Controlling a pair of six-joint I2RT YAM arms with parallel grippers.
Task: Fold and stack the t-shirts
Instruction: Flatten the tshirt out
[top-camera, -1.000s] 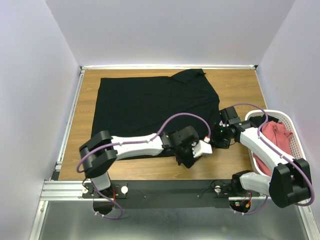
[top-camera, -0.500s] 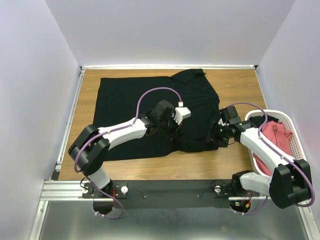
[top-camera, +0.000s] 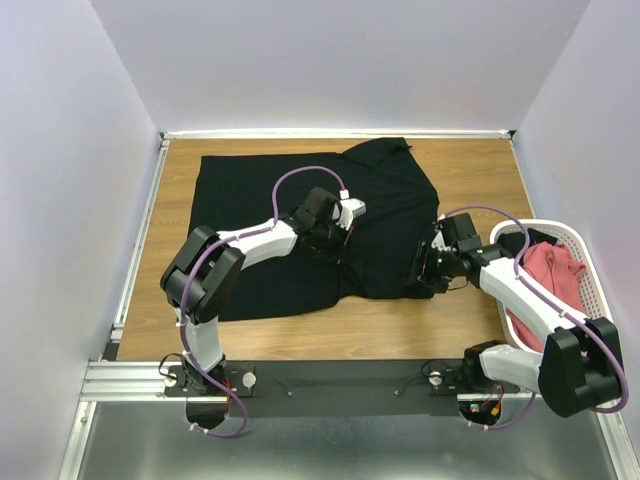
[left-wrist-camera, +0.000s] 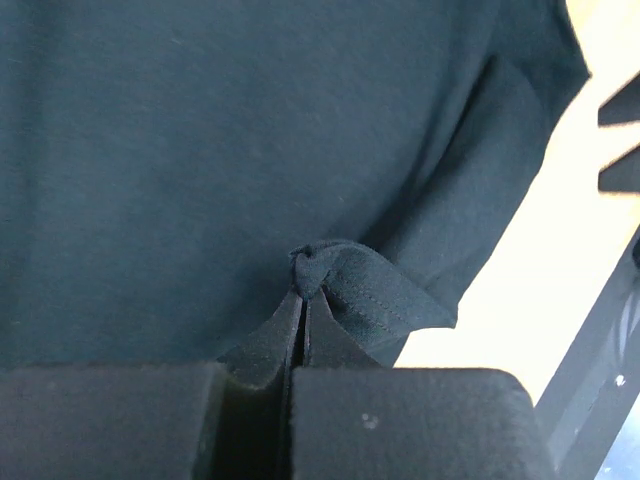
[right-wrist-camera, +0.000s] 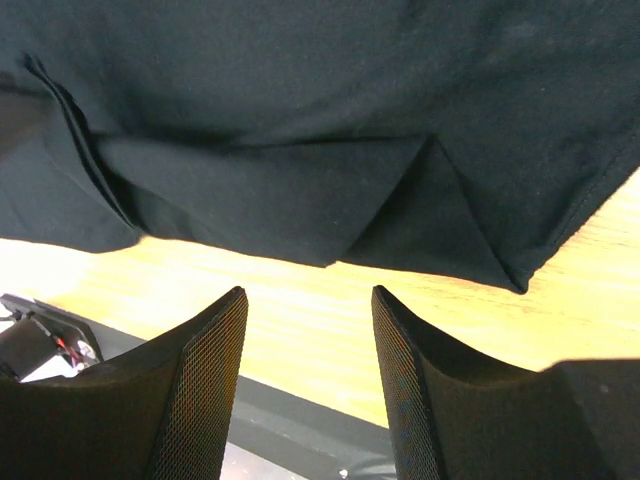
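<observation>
Your left gripper (left-wrist-camera: 300, 335) is clamped on a pinch of hem from the black shirt (top-camera: 260, 190), held above the shirt's middle. The shirt lies spread on the table (top-camera: 480, 180). Your right gripper (right-wrist-camera: 305, 310) hangs with its fingers apart just over the near edge. The cloth looks light and limp, so it will likely sag and drag. Take it by hems and corners.

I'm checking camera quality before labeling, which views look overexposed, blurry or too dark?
Top external: sharp and evenly lit, though the black t-shirt is a nearly featureless dark mass. Left wrist: the table is blown out pale, and the shirt takes a teal cast. Right wrist: shirt folds show clearly; the table glares at left.
</observation>
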